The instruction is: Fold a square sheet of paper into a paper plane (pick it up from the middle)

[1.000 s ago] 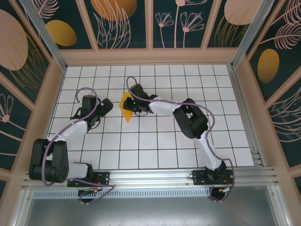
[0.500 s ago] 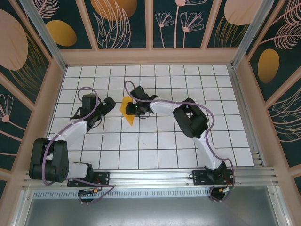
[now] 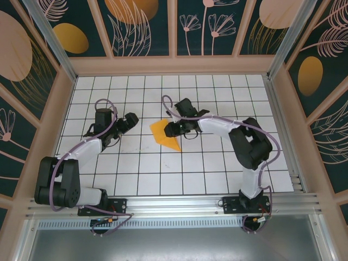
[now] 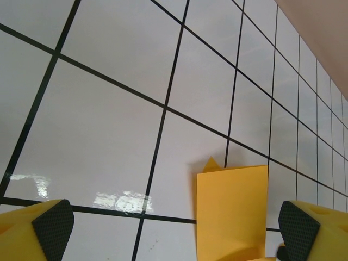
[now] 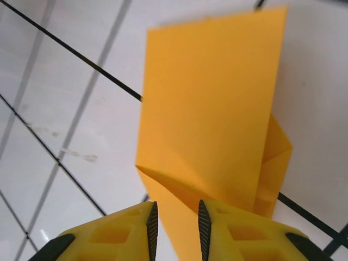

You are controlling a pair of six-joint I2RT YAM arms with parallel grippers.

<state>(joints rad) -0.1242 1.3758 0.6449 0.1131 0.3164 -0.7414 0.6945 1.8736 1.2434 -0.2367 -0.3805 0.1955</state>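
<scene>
The orange-yellow sheet of paper (image 3: 163, 132) lies folded and creased on the tiled floor, with a broad flat flap at one end and a point toward the near right. My right gripper (image 3: 173, 129) sits at its right edge. In the right wrist view the paper (image 5: 212, 109) runs between the right gripper (image 5: 175, 228) fingers, whose jaws stand a little apart around a raised crease. My left gripper (image 3: 132, 118) is wide open about one tile to the paper's left. In the left wrist view the paper's flap (image 4: 234, 212) lies ahead between the spread left gripper (image 4: 175, 225) fingers, untouched.
White gridded floor (image 3: 217, 163) is ringed by wooden walls (image 3: 174, 65). An aluminium rail (image 3: 179, 204) runs along the near edge by the arm bases. Open tiles lie to the right and front of the paper.
The right gripper has carried the paper about one tile to the right and its jaws have parted slightly. The left gripper edged a little to the right, still wide open.
</scene>
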